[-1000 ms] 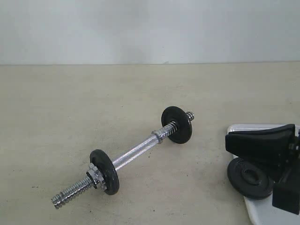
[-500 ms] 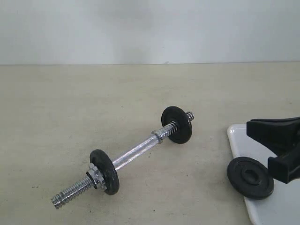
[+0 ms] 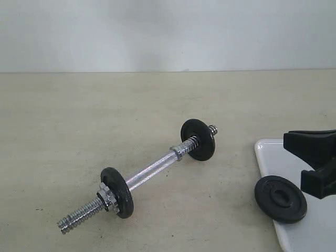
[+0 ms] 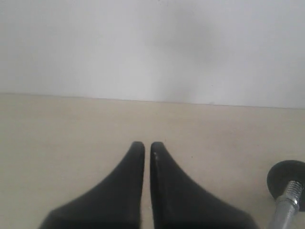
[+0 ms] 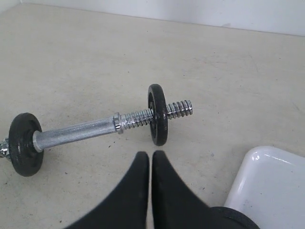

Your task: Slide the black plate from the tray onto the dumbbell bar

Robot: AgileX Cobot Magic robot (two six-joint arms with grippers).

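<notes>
On tray [image 3: 268, 155] edge, black plate [image 3: 281, 198] flat, hole up — dumbbell bar [image 3: 149, 172] diagonal — left pincer [image 4: 147, 144], right pincer [image 5: 151, 153] closed

Ahead of my right gripper [image 5: 151, 153] I see two black discs standing on edge: the nearer disc [image 5: 157, 114] close in front, the farther disc [image 5: 23, 144] well off leftward. Beige tabletop [image 3: 79, 115] underneath, white wall [image 3: 157, 31] beyond.

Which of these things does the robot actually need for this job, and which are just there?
Needed: black plate, tray under it, dumbbell bar, right gripper.
Just there: far disc and near disc already on the bar, star nut, table.
</notes>
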